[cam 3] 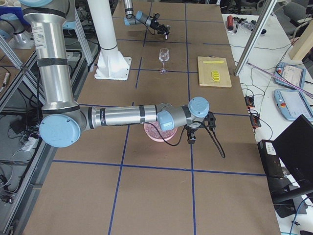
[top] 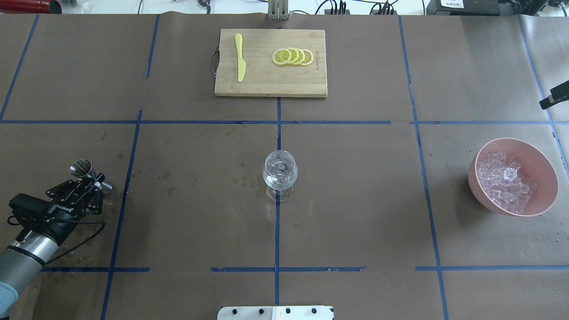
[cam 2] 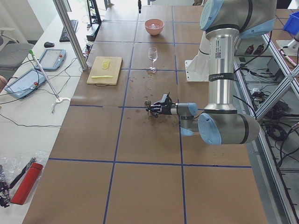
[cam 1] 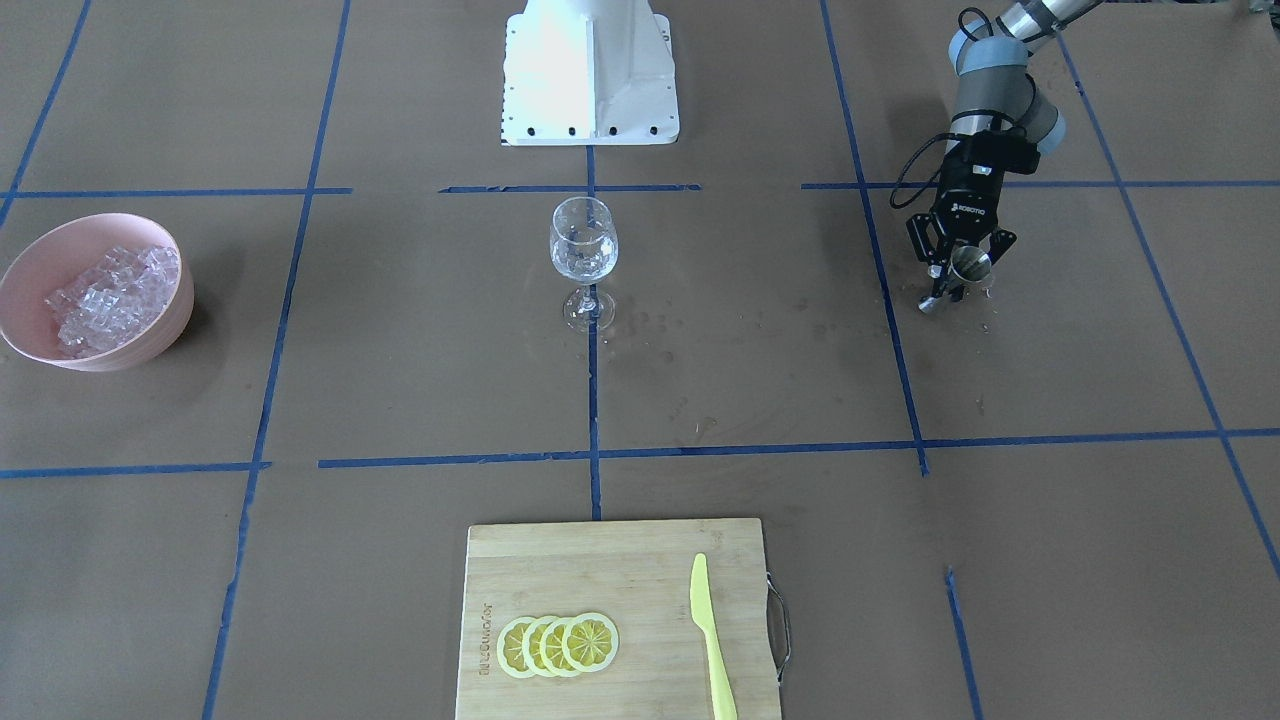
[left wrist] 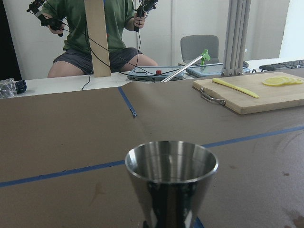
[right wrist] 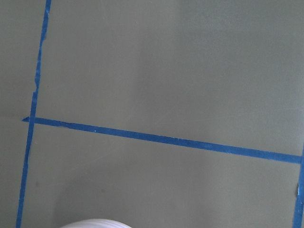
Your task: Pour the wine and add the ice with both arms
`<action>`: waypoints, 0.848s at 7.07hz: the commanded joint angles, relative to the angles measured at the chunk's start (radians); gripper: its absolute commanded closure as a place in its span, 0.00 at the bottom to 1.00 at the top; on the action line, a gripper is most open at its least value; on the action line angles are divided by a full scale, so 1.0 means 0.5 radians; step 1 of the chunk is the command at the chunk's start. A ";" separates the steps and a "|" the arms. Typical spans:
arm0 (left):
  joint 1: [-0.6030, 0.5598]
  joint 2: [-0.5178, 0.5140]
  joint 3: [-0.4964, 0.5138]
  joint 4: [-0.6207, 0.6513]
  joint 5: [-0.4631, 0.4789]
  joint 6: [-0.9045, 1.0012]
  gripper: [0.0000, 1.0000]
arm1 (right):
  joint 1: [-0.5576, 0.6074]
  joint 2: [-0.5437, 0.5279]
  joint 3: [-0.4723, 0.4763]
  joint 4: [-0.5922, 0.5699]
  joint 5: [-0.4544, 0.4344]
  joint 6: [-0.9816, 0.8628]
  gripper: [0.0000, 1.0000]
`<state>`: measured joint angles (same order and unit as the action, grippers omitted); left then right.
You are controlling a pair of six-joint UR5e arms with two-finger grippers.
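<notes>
At the left of the worktop (top: 355, 200), the left gripper (top: 93, 183) clamps a steel cup (top: 82, 168), well apart from the glass (top: 280, 174) at centre. The cup looks empty, so nothing should slop out on the way across, but a knock from its rim could topple the stemmed glass. Nothing lies between them. At right, the ice (top: 504, 182) is heaped in a pink bowl (top: 538, 160). The right gripper (cam 3: 191, 137) hangs beyond it, its opening impossible to tell. On the far side lie a board (top: 258, 84), lemon slices (top: 293, 57) and a knife (top: 240, 62).

One wine glass (cam 1: 583, 250), one bowl (cam 1: 172, 322), four lemon slices (cam 1: 557, 644), one knife (cam 1: 710, 640), one jigger (cam 1: 968, 264)
</notes>
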<state>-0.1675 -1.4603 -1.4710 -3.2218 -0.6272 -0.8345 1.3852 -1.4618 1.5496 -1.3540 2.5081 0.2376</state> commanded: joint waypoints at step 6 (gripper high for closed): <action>0.001 0.003 0.000 0.004 -0.037 0.000 0.32 | 0.000 -0.003 0.003 -0.001 0.000 0.000 0.00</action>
<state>-0.1672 -1.4590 -1.4711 -3.2199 -0.6407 -0.8345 1.3852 -1.4634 1.5497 -1.3539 2.5081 0.2378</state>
